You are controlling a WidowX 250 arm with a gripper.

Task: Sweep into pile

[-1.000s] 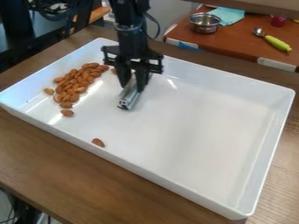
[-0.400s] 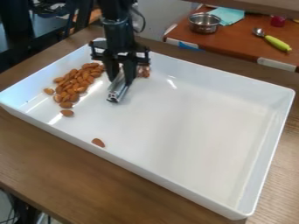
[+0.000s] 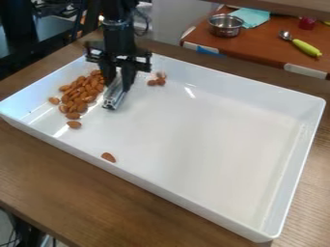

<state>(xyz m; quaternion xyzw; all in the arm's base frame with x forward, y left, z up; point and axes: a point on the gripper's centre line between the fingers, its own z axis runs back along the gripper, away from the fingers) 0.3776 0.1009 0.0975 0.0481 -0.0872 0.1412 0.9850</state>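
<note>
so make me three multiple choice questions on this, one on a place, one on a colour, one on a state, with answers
1. Where is the metal bar?
A) in the pot
B) in the end effector
C) under the tray

2. What colour is the spoon's handle?
A) blue
B) black
C) yellow-green

3. How do the almonds lie?
A) a main pile plus strays
B) one single pile
C) spread evenly

1: B, it sits between the fingers.
2: C, the handle shows yellow-green on the other table.
3: A, a lone almond lies near the front wall, away from the pile.
</note>
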